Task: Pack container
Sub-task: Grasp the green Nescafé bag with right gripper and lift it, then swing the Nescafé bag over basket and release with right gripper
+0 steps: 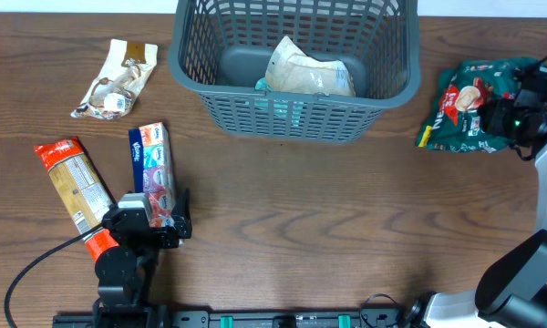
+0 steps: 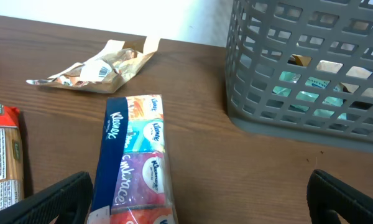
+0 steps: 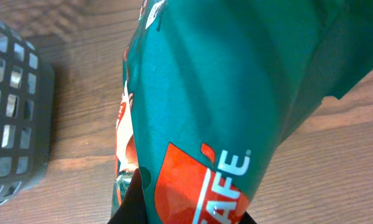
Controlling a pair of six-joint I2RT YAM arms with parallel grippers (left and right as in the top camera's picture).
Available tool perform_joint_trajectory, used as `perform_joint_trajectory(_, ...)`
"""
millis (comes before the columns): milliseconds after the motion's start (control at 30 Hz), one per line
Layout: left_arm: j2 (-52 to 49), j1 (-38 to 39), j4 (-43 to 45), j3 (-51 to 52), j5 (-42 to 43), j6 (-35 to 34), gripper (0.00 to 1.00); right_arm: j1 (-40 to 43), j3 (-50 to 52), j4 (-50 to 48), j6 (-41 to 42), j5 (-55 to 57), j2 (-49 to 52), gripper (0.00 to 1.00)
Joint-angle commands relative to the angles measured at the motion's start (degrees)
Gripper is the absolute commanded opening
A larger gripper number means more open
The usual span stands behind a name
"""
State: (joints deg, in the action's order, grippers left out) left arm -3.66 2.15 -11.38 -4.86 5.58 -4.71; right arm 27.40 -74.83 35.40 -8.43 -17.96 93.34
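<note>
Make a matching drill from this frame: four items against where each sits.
Items:
1. Kleenex pack
2. green bag
3. pale pouch
4. crumpled wrapper

Places:
A. inside the container
B. gripped by the right gripper
C. on the table, left of the container
D. near end below the open left gripper

Pairs: 1-D, 2-B, 3-A, 4-C

Left hand (image 1: 157, 211) low, jaws wide apart, right hand (image 1: 512, 109) clamped on green packet (image 1: 465, 109)
</note>
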Motion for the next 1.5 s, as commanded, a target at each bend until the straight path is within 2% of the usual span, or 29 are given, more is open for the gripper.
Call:
perform_joint_trajectory(0, -0.1, 0.3, -1.5, 0.9, 0.0, -0.5, 0.99, -2.1, -4.1, -0.4, -1.1, -0.6, -3.6, 0.01)
perform_joint_trajectory(233, -0.1, 0.3, -1.5, 0.9, 0.0, -0.5, 0.99, -9.0, -16.1, 4.2, -2.5, 7.7, -6.9, 0.01)
perform_joint_trajectory(467, -0.1, 0.3, -1.5, 0.9, 0.0, -0.5, 0.99, -15.0, -30.9, 9.4, -3.0, 11.4, -7.2, 0.01)
perform_joint_trajectory(667, -0.1, 0.3, -1.5, 0.9, 0.0, -0.5, 0.99, -20.5, -38.4, 8.5, -7.0, 13.7, -7.2, 0.01)
perform_joint_trajectory(967, -0.1, 0.3, -1.5, 0.9, 0.0, -0.5, 0.99, -30.9, -39.5, 1.2, -17.7, 12.7, -6.1, 0.01)
perform_joint_trajectory(1133, -0.1, 0.3, -1.5, 0.9, 0.0, -0.5, 0.99, -35.7, -39.5, -0.7, -21.4, 3.6, -2.6, 0.01)
perform_joint_trajectory(1267, -0.1, 0.3, -1.5, 0.9, 0.0, -0.5, 0.99, -39.3, -39.5, -1.4, -22.5, -2.1, 2.3, 0.01)
perform_joint_trajectory(1467, -0.1, 0.3, -1.5, 0.9, 0.0, -0.5, 0.99, -41.3, -39.5, 0.2, -20.5, -3.7, 10.5, 0.01)
